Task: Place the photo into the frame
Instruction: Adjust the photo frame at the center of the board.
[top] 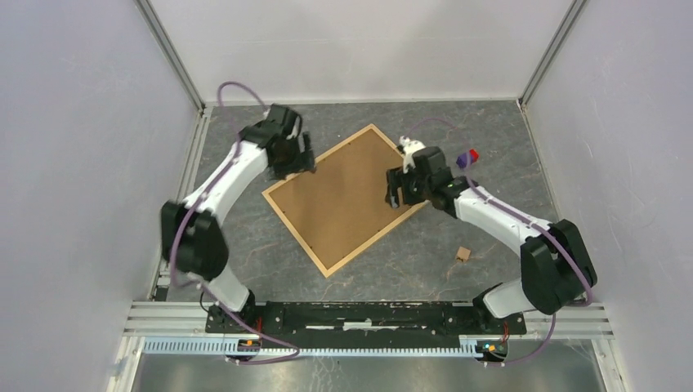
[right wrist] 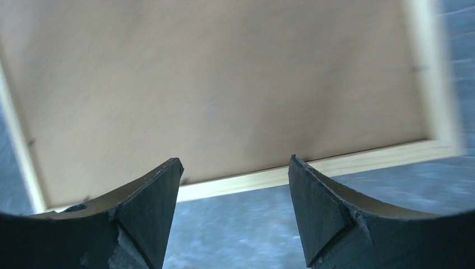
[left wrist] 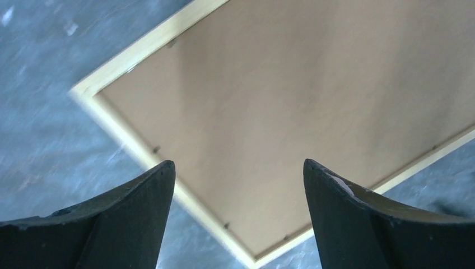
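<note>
- One frame (top: 343, 196) lies flat on the grey table (top: 490, 139), back side up. Its brown panel is ringed by thin pale wood strips. From above it sits turned like a diamond between my two arms.
- My wrist cameras pick out the small dark tabs (left wrist: 157, 149) along the inner edge of the wood; the top view shows them only as tiny dots.
- My left gripper (left wrist: 238, 163) hangs over the frame's far left side, its fingers (left wrist: 129, 218) spread wide with nothing between them. Its camera looks down on one corner and a broad stretch of panel.
- My right gripper (right wrist: 235, 159) hangs over the frame's right edge, jaws likewise apart and holding nothing. Through the gap I see the wood strip and bare table beside it.
- From above I cannot tell whether either gripper touches the frame.
- Only the top view shows a small brown block (top: 462, 254) on the table, well apart from the frame, on my right side.
</note>
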You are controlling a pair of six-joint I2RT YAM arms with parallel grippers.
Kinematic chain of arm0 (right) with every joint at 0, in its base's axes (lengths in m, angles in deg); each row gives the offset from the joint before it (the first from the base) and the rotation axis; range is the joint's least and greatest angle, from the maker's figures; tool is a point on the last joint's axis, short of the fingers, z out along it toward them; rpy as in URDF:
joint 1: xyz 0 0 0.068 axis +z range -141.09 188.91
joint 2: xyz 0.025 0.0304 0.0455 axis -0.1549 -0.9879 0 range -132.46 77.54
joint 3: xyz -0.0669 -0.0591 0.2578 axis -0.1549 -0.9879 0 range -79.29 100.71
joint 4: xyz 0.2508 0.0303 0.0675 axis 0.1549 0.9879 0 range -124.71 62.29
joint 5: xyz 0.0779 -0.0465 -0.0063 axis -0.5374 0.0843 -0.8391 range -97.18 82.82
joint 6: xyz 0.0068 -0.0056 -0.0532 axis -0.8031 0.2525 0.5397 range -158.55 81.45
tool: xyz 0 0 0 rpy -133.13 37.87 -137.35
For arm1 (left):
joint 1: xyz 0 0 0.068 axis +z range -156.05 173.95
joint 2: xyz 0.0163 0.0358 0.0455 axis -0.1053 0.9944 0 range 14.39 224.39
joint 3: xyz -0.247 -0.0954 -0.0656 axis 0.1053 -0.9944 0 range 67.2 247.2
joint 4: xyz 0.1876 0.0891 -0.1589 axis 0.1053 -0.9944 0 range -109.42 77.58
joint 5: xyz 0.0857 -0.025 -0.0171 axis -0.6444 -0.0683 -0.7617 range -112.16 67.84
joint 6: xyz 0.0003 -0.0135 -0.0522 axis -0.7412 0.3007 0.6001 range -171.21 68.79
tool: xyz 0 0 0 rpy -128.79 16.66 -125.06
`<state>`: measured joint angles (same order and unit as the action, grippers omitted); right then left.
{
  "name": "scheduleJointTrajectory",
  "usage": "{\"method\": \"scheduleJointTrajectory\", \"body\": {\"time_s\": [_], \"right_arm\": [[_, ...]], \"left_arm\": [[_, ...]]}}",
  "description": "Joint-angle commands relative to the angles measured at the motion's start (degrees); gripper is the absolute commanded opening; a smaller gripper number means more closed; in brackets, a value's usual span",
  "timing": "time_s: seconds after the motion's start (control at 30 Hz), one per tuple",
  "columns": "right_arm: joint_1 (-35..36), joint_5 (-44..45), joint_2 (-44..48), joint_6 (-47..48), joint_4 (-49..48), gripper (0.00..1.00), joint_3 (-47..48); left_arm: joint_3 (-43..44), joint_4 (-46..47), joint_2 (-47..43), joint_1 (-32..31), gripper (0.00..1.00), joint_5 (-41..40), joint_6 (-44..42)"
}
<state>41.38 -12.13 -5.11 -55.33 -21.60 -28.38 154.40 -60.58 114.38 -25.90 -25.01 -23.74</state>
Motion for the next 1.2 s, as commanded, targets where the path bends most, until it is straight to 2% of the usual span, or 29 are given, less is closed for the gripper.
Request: {"method": "scheduleJointTrajectory", "body": {"time_s": [0.0, 0.07, 0.2, 0.3, 0.43, 0.53, 0.77, 0.9, 1.1, 1.17], "right_arm": [[-8.7, 1.6, -3.1, 6.1, 4.6, 0.76, 5.7], [-11.5, 1.0, -6.8, 6.9, 5.6, 0.76, 9.4], [-17.8, -3.2, -14.1, 6.4, 4.6, 0.75, 14.3], [-20.7, -5.8, -20.2, 6.3, 6.0, 0.73, 18.2], [-21.4, -1.6, -21.8, 8.0, 4.6, 0.71, 18.0], [-21.5, 0.1, -22.1, 8.2, 4.8, 0.72, 17.4], [-21.4, -11.9, -17.0, 4.0, -1.9, 0.7, 6.0], [-20.9, -18.4, -10.2, 1.2, -4.7, 0.68, -2.8], [-19.3, -19.4, 3.3, 1.1, -3.2, 0.69, -13.9], [-19.4, -16.2, 5.7, 3.1, 0.5, 0.69, -14.2]], "left_arm": [[-15.2, -1.5, -12.3, 1.9, 0.87, -1.7, 0.7], [-21.6, -0.1, -16.7, 2.0, 0.85, 2.1, 1.5], [-36.0, 11.6, -26.0, 1.4, 0.84, 17.0, 4.8], [-41.8, 15.5, -29.6, 0.2, 0.84, 18.0, 7.5], [-41.1, 11.6, -28.3, 0.2, 0.8, 12.9, 7.9], [-41.6, 12.5, -24.8, 0.2, 0.8, 11.8, 10.6], [-35.4, 14.0, -15.3, 0.4, 0.84, 12.1, 10.4], [-31.9, 12.1, -10.4, 0.8, 0.91, 10.4, 6.7], [-28.8, 9.9, -7.2, 2.9, 0.93, 7.8, 0.5], [-26.7, 7.3, -8.0, 3.0, 0.93, 4.0, -0.7]]}}
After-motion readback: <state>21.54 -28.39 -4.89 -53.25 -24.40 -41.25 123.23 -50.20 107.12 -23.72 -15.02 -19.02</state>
